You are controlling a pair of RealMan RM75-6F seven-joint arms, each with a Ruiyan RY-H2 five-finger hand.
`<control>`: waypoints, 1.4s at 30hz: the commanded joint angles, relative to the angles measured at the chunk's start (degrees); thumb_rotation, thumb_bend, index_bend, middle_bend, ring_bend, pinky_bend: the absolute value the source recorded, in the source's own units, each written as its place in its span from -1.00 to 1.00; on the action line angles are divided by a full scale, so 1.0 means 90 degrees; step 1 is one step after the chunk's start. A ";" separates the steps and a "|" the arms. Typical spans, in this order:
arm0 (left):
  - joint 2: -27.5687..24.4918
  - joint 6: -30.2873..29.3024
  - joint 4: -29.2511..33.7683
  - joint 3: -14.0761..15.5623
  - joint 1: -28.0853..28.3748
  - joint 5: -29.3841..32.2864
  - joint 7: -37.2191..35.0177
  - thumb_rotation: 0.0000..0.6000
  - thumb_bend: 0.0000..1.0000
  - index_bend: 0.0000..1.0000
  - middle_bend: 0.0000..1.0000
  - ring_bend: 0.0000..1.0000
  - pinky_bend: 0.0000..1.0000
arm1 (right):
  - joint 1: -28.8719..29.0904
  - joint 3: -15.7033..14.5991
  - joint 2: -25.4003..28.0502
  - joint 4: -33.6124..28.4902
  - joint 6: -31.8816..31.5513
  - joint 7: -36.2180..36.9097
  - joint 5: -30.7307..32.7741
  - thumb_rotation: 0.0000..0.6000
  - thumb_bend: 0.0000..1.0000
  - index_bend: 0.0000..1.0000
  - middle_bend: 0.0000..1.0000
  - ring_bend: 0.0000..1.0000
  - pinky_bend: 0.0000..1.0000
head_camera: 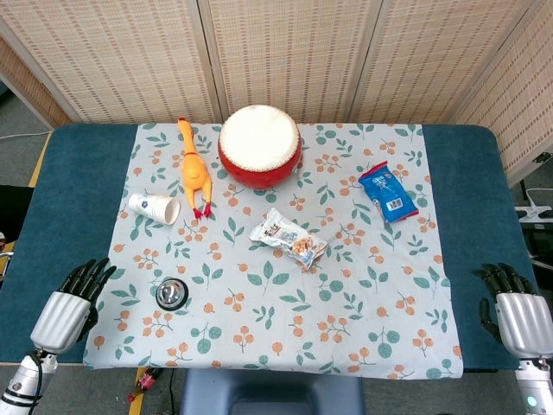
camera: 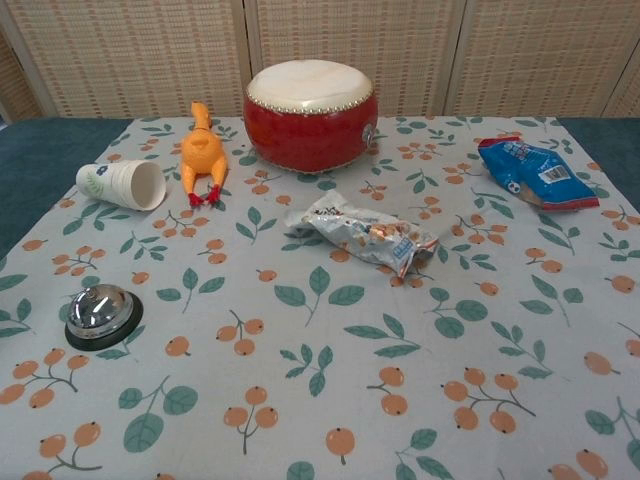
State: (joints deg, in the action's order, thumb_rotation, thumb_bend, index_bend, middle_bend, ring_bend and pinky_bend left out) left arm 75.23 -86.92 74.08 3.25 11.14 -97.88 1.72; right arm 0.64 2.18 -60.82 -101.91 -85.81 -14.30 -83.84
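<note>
At the near table edge, your left hand (head_camera: 71,304) rests empty with fingers spread, nearest the call bell (head_camera: 171,294) (just right of it on the cloth); your right hand (head_camera: 517,309) is likewise empty. Approach the bell from above, fingers clear of its rim.

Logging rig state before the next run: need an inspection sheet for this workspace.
Surface: blue table under a leaf-and-fruit printed cloth, lying flat.
Job's things: silver call bell on black base, nearest the left hand; tipped white paper cup.
Clutter: yellow rubber chicken; red drum with white skin; white snack packet; blue snack bag.
Hands: left hand and right hand rest at the table edges, holding nothing.
Cables: cables on the floor, right.
Surroundings: woven screen panels behind.
</note>
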 commanded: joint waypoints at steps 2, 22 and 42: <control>0.0007 0.0027 -0.0007 -0.0006 0.0006 0.0019 0.0004 1.00 1.00 -1.00 -1.00 -1.00 -0.66 | 0.0002 0.0006 -0.0015 -0.0024 0.0044 -0.0099 0.0096 1.00 0.19 -0.51 -0.66 -0.78 -0.51; 0.1296 0.0810 -0.0202 0.0125 0.0717 -0.0539 -0.0448 1.00 1.00 -1.00 -1.00 -1.00 -0.77 | 0.0105 -0.0024 0.0052 -0.0103 0.0350 -0.0188 0.0285 1.00 0.19 -0.51 -0.65 -0.78 -0.51; 0.2926 0.1729 -0.2141 0.0319 0.0863 0.0045 -0.1135 1.00 1.00 -1.00 -1.00 -1.00 -0.78 | 0.0131 -0.0107 0.0179 -0.0182 0.0474 -0.0095 0.0286 1.00 0.19 -0.51 -0.65 -0.78 -0.51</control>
State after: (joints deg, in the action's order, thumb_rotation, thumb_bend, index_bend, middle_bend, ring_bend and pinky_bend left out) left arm 101.05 -71.85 55.39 5.88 18.90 -97.94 -7.76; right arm 1.81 1.22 -59.22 -103.55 -81.54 -15.15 -81.26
